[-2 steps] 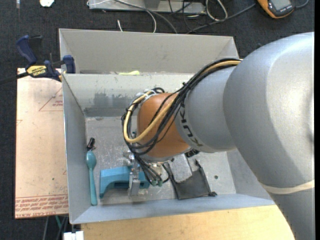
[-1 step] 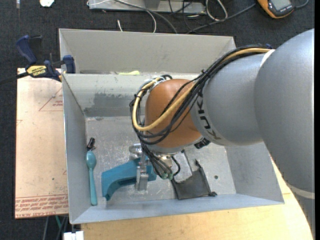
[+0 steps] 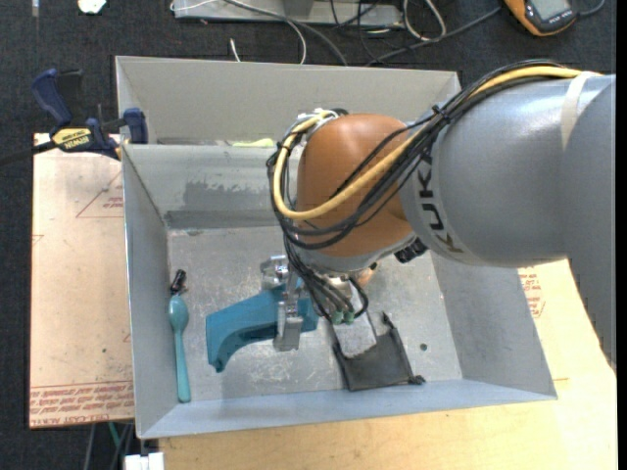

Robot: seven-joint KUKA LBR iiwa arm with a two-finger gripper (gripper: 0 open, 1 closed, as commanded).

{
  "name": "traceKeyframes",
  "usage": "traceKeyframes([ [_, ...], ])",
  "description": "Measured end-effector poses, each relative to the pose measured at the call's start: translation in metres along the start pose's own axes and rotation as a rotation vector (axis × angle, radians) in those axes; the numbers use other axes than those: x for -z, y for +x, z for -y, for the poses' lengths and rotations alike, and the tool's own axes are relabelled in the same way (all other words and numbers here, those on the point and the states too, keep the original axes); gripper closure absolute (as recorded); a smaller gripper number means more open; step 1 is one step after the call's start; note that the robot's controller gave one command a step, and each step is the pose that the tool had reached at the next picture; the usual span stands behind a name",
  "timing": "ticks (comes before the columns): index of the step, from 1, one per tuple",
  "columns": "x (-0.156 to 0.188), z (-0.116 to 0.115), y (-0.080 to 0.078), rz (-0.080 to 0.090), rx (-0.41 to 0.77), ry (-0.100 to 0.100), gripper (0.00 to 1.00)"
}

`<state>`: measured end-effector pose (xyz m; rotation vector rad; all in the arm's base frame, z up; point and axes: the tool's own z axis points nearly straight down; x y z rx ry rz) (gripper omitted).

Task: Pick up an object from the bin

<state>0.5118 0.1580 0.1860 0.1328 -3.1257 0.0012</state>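
Sitting on the teal angled plastic piece (image 3: 240, 333), the end effector (image 3: 291, 316) is at the grasp step, I'd say; can't tell if it's closed. Next: clamp firmly, lift straight.

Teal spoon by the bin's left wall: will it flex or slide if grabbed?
The spoon looks like thin moulded plastic, so probably light and fairly stiff. It lies flat on bare metal, so it may skid.

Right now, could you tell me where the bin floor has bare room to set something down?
Bare floor lies at the back left, behind the teal spoon and the teal curved piece, and at the right, between the dark flat piece and the bin's right wall. The middle is crowded: the gripper is down at the teal curved piece.
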Motion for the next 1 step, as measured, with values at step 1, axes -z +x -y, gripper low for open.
traceKeyframes([
  [1, 0.0544, -0.0013, -0.002, -0.007, 0.028, 0.001, 1.0],
])
